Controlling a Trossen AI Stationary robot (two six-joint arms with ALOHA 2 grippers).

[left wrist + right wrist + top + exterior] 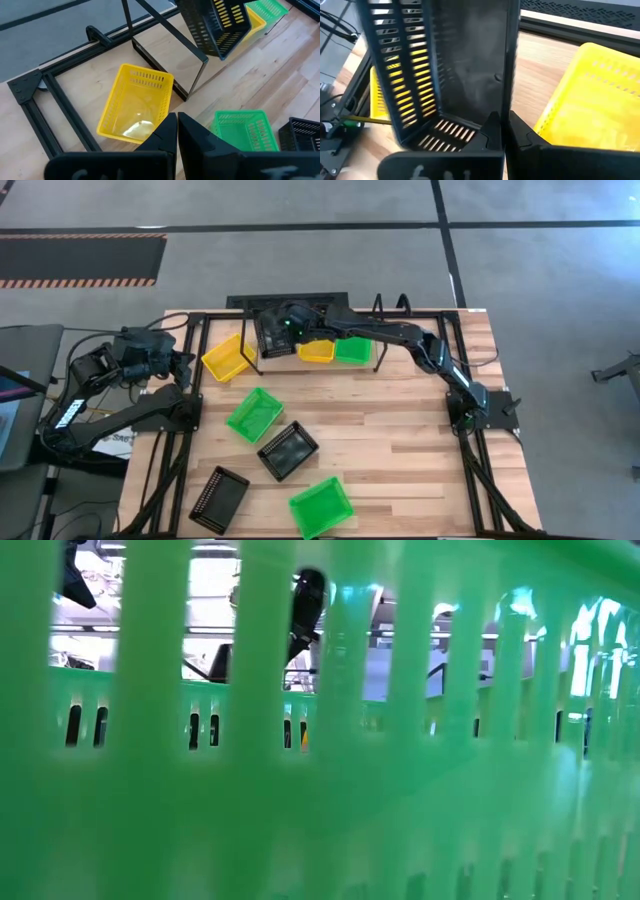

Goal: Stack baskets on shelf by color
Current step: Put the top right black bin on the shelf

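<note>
black left gripper (177, 131) waits clenched and empty over the table's left side, above a yellow basket (227, 357). further right the right gripper (501, 131) clamps a black basket's (272, 330) wall, holding it tilted at the shelf (380, 308) — yellow basket on shelf (316, 351), green basket (352, 349) just beside it.

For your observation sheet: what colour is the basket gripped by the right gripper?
Black: the basket in the right gripper has slotted black walls, clearest in the right wrist view.
</note>
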